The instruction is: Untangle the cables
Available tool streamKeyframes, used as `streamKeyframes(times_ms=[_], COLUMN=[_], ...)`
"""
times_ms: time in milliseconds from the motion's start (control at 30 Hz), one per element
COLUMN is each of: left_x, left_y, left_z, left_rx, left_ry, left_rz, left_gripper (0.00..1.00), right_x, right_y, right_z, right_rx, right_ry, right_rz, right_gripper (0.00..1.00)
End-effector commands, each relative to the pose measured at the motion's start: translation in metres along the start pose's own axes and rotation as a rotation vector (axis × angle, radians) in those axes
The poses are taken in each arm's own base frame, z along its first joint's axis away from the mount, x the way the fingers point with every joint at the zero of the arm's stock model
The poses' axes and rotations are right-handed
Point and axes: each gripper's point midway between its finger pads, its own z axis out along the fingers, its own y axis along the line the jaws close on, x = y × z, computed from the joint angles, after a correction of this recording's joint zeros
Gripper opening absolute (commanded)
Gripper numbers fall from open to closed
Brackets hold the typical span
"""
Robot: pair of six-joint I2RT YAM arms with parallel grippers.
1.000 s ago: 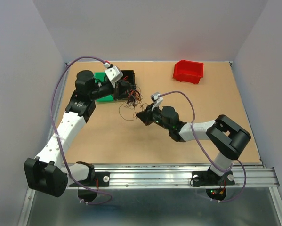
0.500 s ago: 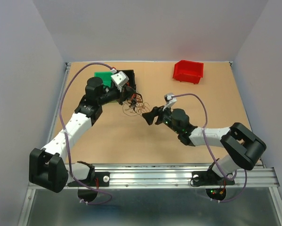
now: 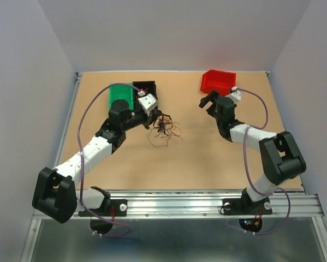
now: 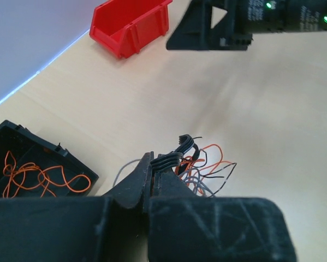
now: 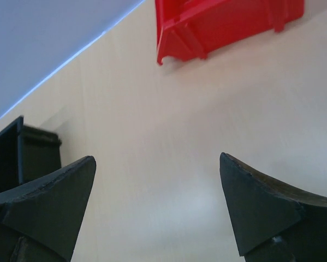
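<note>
Cables (image 3: 164,131) are kept in one small bunch left of the counter's (image 3: 207,158) middle, clamped at their black strands by the left tool (image 4: 150,164), probably as an anchor for pulling loops free. The right tool (image 5: 158,202) is spread wide and empty beside the red bin (image 3: 218,82), well apart.

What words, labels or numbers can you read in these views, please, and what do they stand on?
No text can be read anywhere.
On the right arm's housing, left wrist view: small pale print, too blurred to read.
On the red bin, black bin and green bin: no markings visible.
</note>
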Motion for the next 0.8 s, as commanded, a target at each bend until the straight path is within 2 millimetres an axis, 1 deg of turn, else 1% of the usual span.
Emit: streamKeyframes(times_ms=[0, 33, 67, 100, 133, 200, 233, 300, 333, 367, 400, 433, 533, 600, 633, 667, 700, 767], left_x=[-0.018, -0.017, -0.016, -0.015, -0.015, -0.016, -0.014, -0.014, -0.013, -0.013, -0.013, -0.014, -0.016, -0.016, -0.017, -0.017, -0.017, -0.015], left_y=[0.000, -0.002, -0.003, -0.003, -0.004, -0.005, -0.006, -0.007, -0.007, -0.007, -0.008, -0.008, -0.009, -0.009, -0.008, -0.008, -0.008, -0.009], left_z=[0.001, 0.002, 0.002, 0.003, 0.004, 0.004, 0.005, 0.005, 0.005, 0.005, 0.004, 0.004, 0.003, 0.002, 0.001, 0.001, 0.001, 0.001], left_rx=[-0.015, -0.012, -0.010, -0.009, -0.010, -0.012, -0.009, -0.008, -0.006, -0.009, -0.006, -0.008, -0.009, -0.012, -0.014, -0.014, -0.014, -0.012], left_ry=[-0.069, -0.068, -0.065, -0.061, -0.062, -0.062, -0.058, -0.058, -0.055, -0.055, -0.055, -0.056, -0.060, -0.061, -0.064, -0.064, -0.064, -0.061], left_rz=[0.078, 0.084, 0.088, 0.089, 0.099, 0.101, 0.101, 0.106, 0.108, 0.108, 0.110, 0.109, 0.115, 0.114, 0.116, 0.117, 0.119, 0.121], left_gripper=[0.00, 0.00, 0.00, 0.00, 0.00, 0.00, 0.00, 0.00, 0.00, 0.00, 0.00, 0.00, 0.00, 0.00, 0.00, 0.00, 0.00, 0.00], right_x=[-0.058, -0.063, -0.077, -0.084, -0.093, -0.093, -0.106, -0.112, -0.103, -0.117, -0.106, -0.118, -0.122, -0.124, -0.125, -0.121, -0.125, -0.125], right_y=[-0.014, -0.034, -0.037, -0.044, -0.063, -0.080, -0.084, -0.090, -0.102, -0.094, -0.104, -0.097, -0.103, -0.104, -0.103, -0.109, -0.106, -0.108], right_z=[0.030, 0.042, 0.045, 0.055, 0.061, 0.073, 0.079, 0.090, 0.098, 0.107, 0.115, 0.124, 0.136, 0.147, 0.151, 0.155, 0.157, 0.161], right_rx=[0.196, 0.250, 0.265, 0.295, 0.332, 0.361, 0.364, 0.387, 0.425, 0.415, 0.449, 0.440, 0.459, 0.452, 0.444, 0.455, 0.450, 0.454], right_ry=[-0.133, -0.134, -0.155, -0.165, -0.170, -0.164, -0.181, -0.184, -0.158, -0.178, -0.144, -0.163, -0.168, -0.166, -0.163, -0.158, -0.166, -0.168], right_rz=[-0.009, -0.012, 0.006, 0.043, 0.065, 0.110, 0.126, 0.132, 0.113, 0.113, 0.078, 0.075, 0.056, 0.041, 0.039, 0.034, 0.034, 0.029], right_gripper=[1.00, 1.00, 1.00, 1.00, 1.00, 1.00, 1.00, 1.00, 1.00, 1.00, 1.00, 1.00, 1.00, 1.00, 1.00, 1.00, 1.00, 1.00])
